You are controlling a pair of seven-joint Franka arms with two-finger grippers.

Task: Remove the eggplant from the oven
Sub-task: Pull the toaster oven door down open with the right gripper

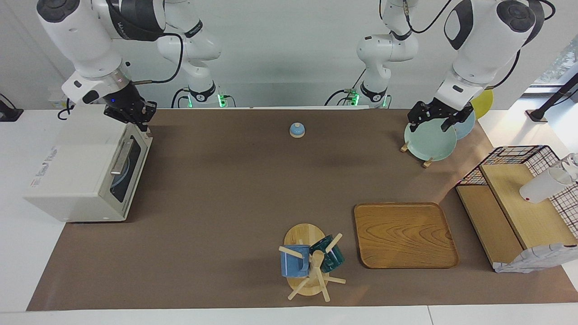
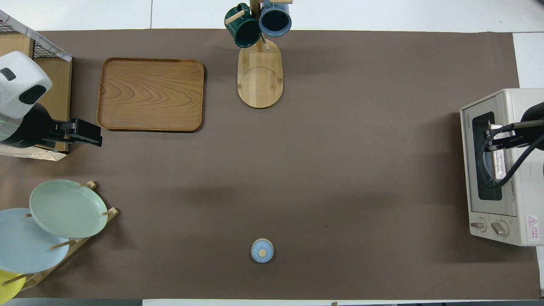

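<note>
Both arms are up: my right gripper [image 1: 145, 118], fingers together, hovers at the closed oven's [image 1: 81, 171] top edge to open it; eggplant unseen, presumably inside. Left gripper [image 1: 435, 118] waits, jaws apart.

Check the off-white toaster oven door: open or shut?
Shut. The off-white toaster oven has its dark glass door upright, flush with the front; the right end effector is at its top edge.

The boxy off-white toaster oven [image 1: 86, 176] with its dark glass door and silver bar handle [image 1: 121, 157] is sitting upright at the right arm's end of the counter, door closed, while the eggplant is not showing in either view.
</note>
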